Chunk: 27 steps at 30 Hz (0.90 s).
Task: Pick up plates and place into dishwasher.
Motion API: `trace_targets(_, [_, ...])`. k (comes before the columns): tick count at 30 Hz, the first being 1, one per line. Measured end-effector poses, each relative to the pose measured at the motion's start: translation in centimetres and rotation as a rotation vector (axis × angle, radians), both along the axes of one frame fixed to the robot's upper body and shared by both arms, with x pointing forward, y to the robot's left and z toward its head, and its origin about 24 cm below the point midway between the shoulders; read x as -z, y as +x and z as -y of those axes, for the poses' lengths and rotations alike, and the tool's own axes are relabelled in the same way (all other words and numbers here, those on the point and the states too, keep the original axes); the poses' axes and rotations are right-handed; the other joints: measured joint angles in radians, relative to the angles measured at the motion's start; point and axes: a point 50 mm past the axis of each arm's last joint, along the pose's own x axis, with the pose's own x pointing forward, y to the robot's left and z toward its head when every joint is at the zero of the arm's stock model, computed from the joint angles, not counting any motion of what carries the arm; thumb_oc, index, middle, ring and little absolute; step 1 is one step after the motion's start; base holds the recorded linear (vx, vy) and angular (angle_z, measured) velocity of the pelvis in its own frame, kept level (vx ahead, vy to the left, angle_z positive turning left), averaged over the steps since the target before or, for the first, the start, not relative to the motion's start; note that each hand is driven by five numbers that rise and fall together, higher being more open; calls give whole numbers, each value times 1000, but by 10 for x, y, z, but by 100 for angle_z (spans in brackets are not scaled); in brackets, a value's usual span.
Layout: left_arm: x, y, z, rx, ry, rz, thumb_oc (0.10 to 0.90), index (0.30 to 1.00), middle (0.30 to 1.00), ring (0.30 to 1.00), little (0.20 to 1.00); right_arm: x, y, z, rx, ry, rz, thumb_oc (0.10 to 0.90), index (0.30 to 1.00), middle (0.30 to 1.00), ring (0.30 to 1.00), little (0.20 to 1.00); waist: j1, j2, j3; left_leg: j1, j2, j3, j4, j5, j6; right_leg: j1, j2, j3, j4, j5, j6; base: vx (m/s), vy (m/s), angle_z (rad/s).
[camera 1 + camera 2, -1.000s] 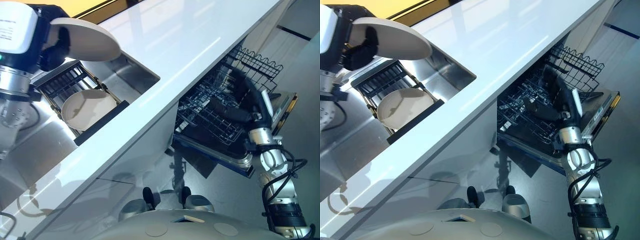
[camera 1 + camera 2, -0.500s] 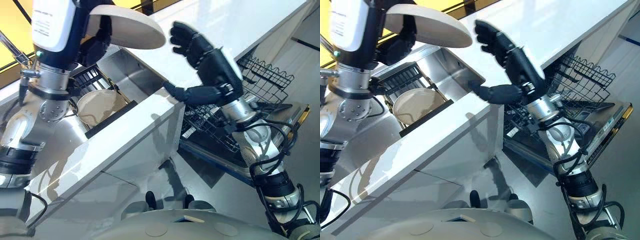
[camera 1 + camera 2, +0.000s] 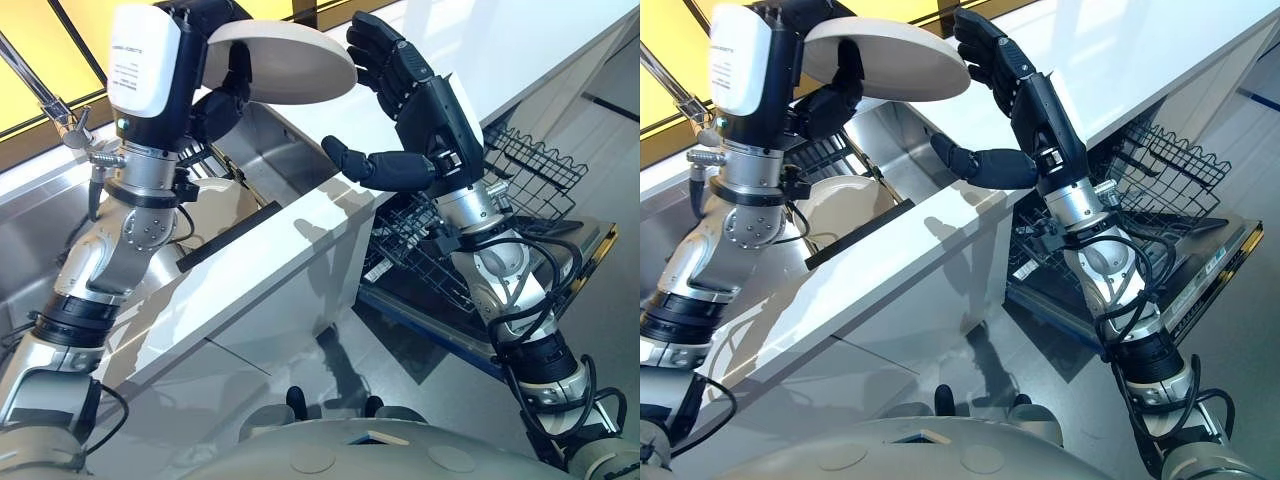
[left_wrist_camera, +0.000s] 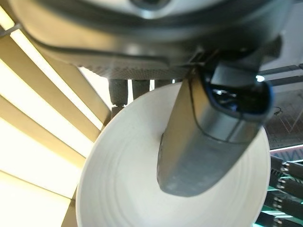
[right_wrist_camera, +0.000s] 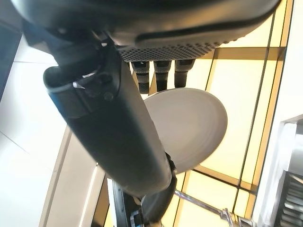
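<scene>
My left hand (image 3: pixel 215 100) pinches a white plate (image 3: pixel 280 62) (thumb across its face), holding it tilted above the sink (image 3: pixel 270 150). My right hand (image 3: pixel 405 95) spreads wide just beside the plate's rim, over the white counter (image 3: pixel 520 50). The dishwasher rack (image 3: pixel 520 165) stands open further right.

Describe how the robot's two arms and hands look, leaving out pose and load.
Both arms are silver-grey jointed metal with black bands and black cables looping along them. The left hand is dark, behind a white boxy wrist housing with small print and a green light. The right hand is black, with jointed fingers and a thick rounded thumb.
</scene>
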Motion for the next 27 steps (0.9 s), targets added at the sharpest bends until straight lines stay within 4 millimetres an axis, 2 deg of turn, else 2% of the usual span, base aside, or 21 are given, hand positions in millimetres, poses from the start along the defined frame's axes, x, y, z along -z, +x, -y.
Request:
trace_targets(2, [7,0,11,50,10,-40,100,300,300,300,200,1,-1,-3,3,-16,10,800,900,900,900,900,-1,0,0,0,0,0,0,0,0,0,0,0,0,0,0,0,0,0])
trace_targets(7, [16,-2,23,106,41,-85,100,300,300,300,200,0,-1,-1,86,-14,56,800,900,900,900,900,-5,0,0,0,0,1,0,0,0,0,1,1,0,0,0,0,0,0])
trace_targets(13, [21,-3,23,107,42,-103,100,300,300,300,200,-4,-2,0,96,19,88,800,900,900,900,900,-9,0,0,0,1,1,0,0,0,0,1,1,0,0,0,0,0,0])
trace_targets(14, [22,-4,23,107,41,-106,100,300,300,300,200,-3,-2,-1,85,9,83,712,825,825,825,812,-8,0,0,0,1,1,0,0,0,0,1,1,0,0,0,0,0,0])
trace_targets(15, [22,-4,23,108,42,-107,100,300,300,300,200,-3,-2,-2,75,-1,78,100,300,300,300,200,-7,0,0,0,2,1,0,0,0,0,0,0,0,0,0,0,0,0])
trace_targets(27, [27,-13,27,161,94,-51,100,300,300,300,200,1,2,0,83,-43,25,100,300,300,300,200,-4,0,0,0,1,-6,-1,0,0,3,0,-11,0,0,0,4,-1,1])
